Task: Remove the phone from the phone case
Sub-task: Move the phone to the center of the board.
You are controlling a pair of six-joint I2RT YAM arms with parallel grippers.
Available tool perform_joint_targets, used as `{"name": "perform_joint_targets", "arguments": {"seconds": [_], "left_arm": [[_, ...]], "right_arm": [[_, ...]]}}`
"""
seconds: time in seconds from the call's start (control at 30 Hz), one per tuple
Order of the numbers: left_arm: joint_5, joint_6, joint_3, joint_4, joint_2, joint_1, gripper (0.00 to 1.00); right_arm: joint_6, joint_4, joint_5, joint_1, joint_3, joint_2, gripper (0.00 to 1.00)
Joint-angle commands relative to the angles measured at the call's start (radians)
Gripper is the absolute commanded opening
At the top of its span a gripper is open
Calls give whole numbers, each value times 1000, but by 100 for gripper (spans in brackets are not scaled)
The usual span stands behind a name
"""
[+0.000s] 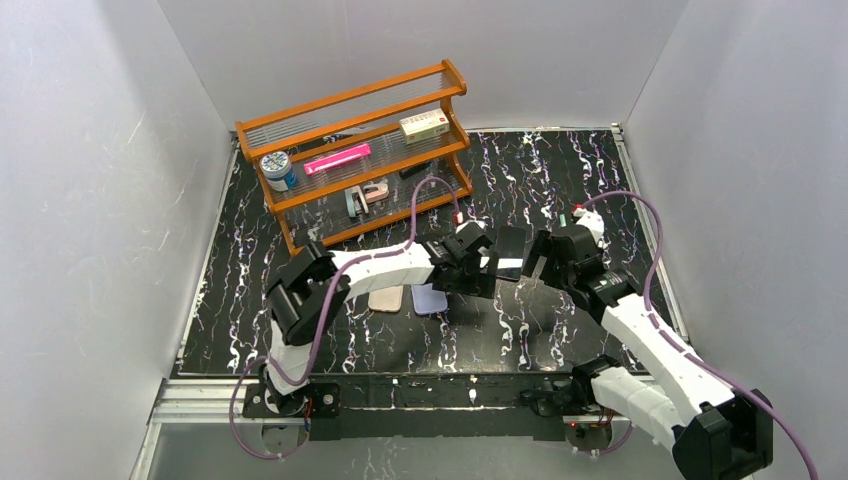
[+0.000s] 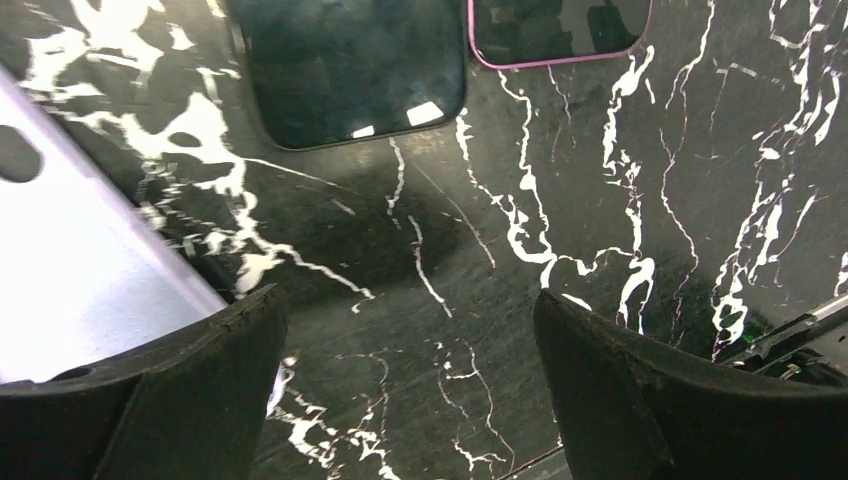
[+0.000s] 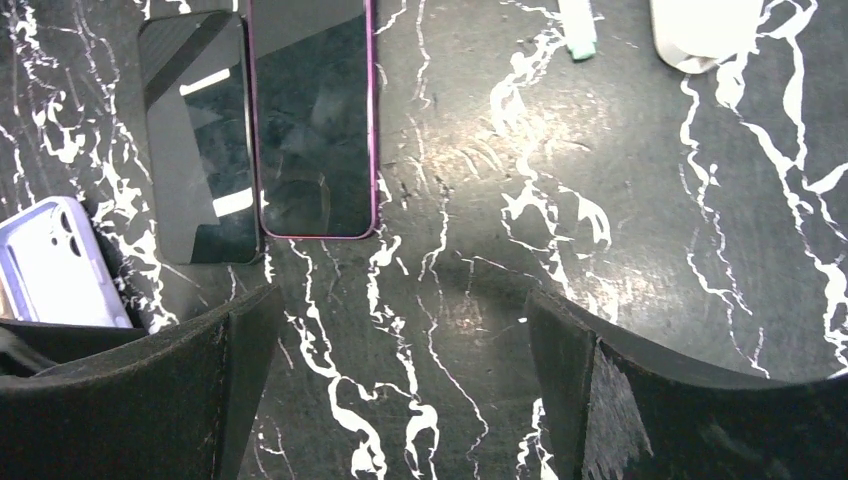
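**benchrat:** Right claw [image 3: 405, 300] first, since its fingers [image 3: 150, 400] fill the bottom of its own cam. They're spread wide, with only bare table [image 3: 620, 200] between them. Left claw [image 2: 410, 300] is the same deal: jaws wide apart, holding nothing, over the marble.

**mk_tinker:** ok, so where's the phone?

**benchrat:** Pink phone [image 3: 312, 120] lies flat, screen up, just past the right claw's fingertips. It's got a pink rim all round, and I can't tell if that's a case or the phone's own edge. Black phone [image 3: 195, 140] lies right beside it, long edges together, also screen up. From overhead the pair sits between the two claws.

**mk_tinker:** and the case?

**benchrat:** Lilac case [image 3: 55, 265] is on the far side of the black phone from the pink phone, near but apart. It's open side up, camera cutouts showing. Looks like nothing's inside it. One finger of the left claw overlaps its edge on the left cam, and I can't tell if they touch. Overhead, a tan case [image 1: 385, 299] lies just beside the lilac one, further again from the pink phone. Shelf [image 1: 355, 150] stands well apart from the pink phone, at the back.
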Motion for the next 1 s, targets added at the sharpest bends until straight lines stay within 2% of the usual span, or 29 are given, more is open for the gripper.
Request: {"name": "perform_joint_targets", "arguments": {"seconds": [0.0,0.17,0.47,0.7,0.97], "left_arm": [[8,-7,44,-16,53,-30,89],[-15,-7,12,-25,63,-33,89],[-141,-27,-98,-88,-55,-27,90],[-182,-19,-98,-112,-121,23,94],[-230,2,-174,-81,-331,112,98]], "right_arm": [[50,-38,90,-6,-24,-58,99],[56,-56,119,-6,-29,-112,99],[25,-49,127,-6,6,-145,99],[-21,-10,106,-6,27,-188,99],[-136,-4,93,-6,88,-277,99]]}}
